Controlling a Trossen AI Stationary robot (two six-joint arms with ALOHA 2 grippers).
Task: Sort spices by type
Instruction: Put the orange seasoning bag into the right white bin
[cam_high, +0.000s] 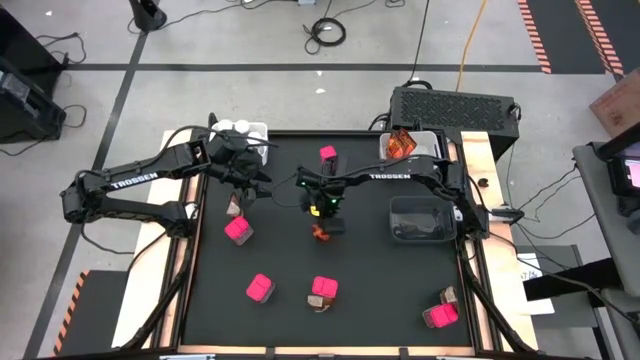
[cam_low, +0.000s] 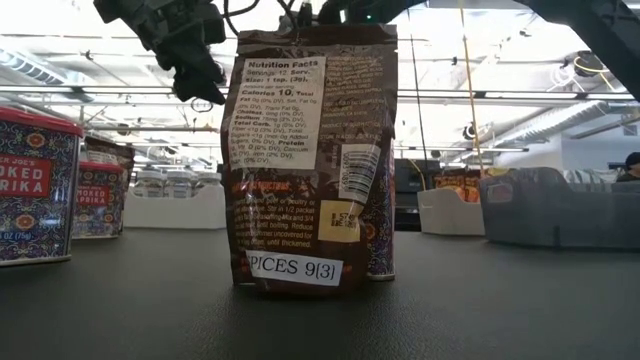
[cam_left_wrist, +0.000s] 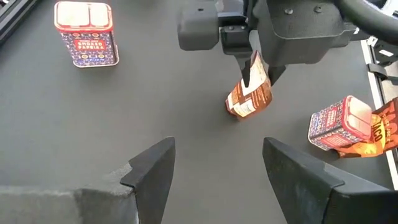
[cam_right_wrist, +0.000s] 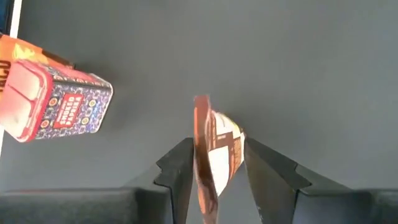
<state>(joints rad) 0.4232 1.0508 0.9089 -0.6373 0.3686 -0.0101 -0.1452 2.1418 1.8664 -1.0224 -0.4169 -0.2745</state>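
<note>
up at the far left corner of the table sits a white bin with white-capped jars in it. at the far right corner a second white bin holds an orange-brown sachet, and just nearer than it lies a dark bin; what is in that one cannot be made out.

the right hand is near the middle of the table, its fingers open on either side of the top edge of a sachet that stands upright with its bottom on the table. the left hand hangs above the table to the left of it, fingers spread apart and holding nothing.

pink boxes are scattered over the table: one on the far side between the white bins, one left of centre with a sachet just beyond it, two on the near side, and one at the near right corner with a sachet touching it. in the low view a brown sachet stands close to the camera, hiding the middle of the table.
</note>
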